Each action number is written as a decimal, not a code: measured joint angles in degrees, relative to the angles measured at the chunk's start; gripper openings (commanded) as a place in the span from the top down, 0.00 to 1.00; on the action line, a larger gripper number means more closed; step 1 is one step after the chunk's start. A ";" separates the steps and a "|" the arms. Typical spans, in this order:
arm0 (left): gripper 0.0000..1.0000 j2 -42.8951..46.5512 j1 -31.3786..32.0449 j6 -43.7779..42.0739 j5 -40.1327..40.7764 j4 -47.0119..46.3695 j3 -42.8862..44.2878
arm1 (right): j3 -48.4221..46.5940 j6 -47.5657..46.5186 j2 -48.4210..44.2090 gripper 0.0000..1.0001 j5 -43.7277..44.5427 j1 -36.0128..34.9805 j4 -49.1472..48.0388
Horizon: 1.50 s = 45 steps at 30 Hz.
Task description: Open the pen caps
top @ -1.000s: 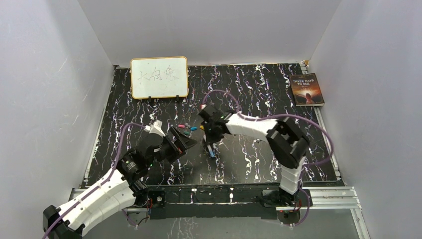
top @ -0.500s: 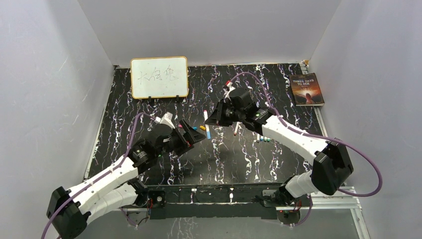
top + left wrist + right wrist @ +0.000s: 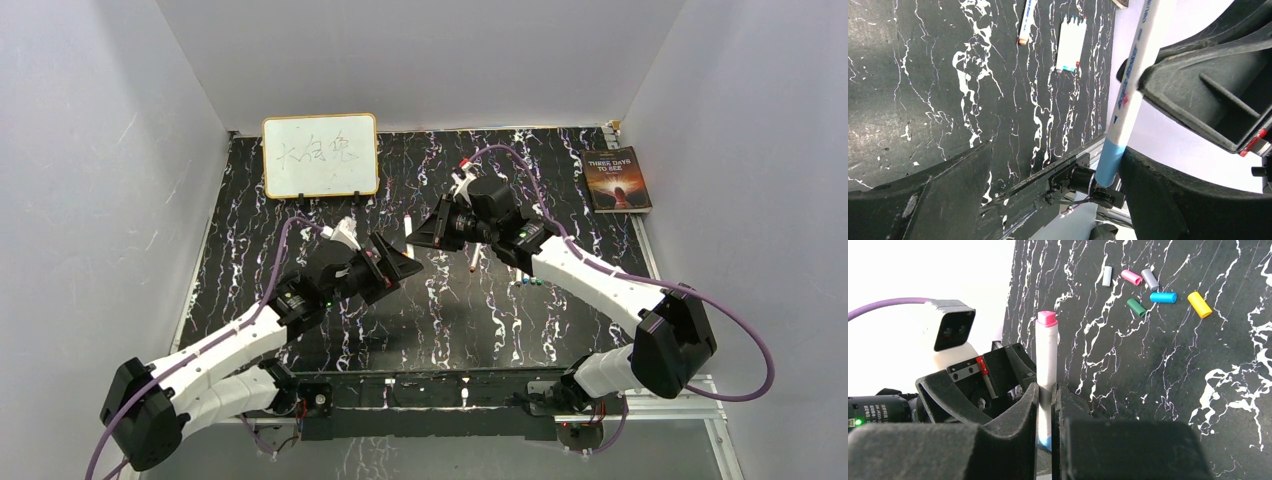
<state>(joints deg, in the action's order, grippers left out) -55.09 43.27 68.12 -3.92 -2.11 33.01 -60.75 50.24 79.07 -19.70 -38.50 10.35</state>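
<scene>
Top external view: the right gripper (image 3: 418, 232) is clamped on a white pen (image 3: 1046, 355), held above the table (image 3: 300, 230) in front of the whiteboard (image 3: 320, 155) and off its right corner. The pen's blue cap (image 3: 1109, 162) is on. It sits between the wide-open jaws of the left gripper (image 3: 405, 262), close to one finger; I cannot tell whether it touches. Loose caps (image 3: 1163, 297) lie together on the table, in front of the whiteboard, near its right corner.
</scene>
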 measured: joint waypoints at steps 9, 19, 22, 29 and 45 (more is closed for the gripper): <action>0.42 -3.19 0.04 -0.68 -0.13 -4.13 0.00 | 3.74 2.32 -0.50 1.00 -1.88 0.00 -2.01; 0.85 -6.64 0.37 -0.63 -3.78 -10.36 0.11 | 5.92 2.67 -0.79 1.00 -1.86 0.00 -2.47; 0.88 -6.67 0.42 -0.79 -4.76 -11.32 0.11 | 5.92 2.82 -0.79 0.76 -1.90 0.00 -2.49; 0.90 -6.93 0.46 -1.18 -6.47 -11.23 0.11 | 5.77 3.02 -0.37 0.61 -3.96 0.00 -3.34; 0.93 -8.22 1.36 -1.18 -4.61 -13.40 -0.50 | 1.31 0.00 4.92 1.00 -8.76 3.34 1.95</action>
<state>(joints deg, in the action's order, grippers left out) -63.31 44.62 66.94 -8.54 -15.51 32.51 -59.44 50.24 83.99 -28.47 -35.16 12.29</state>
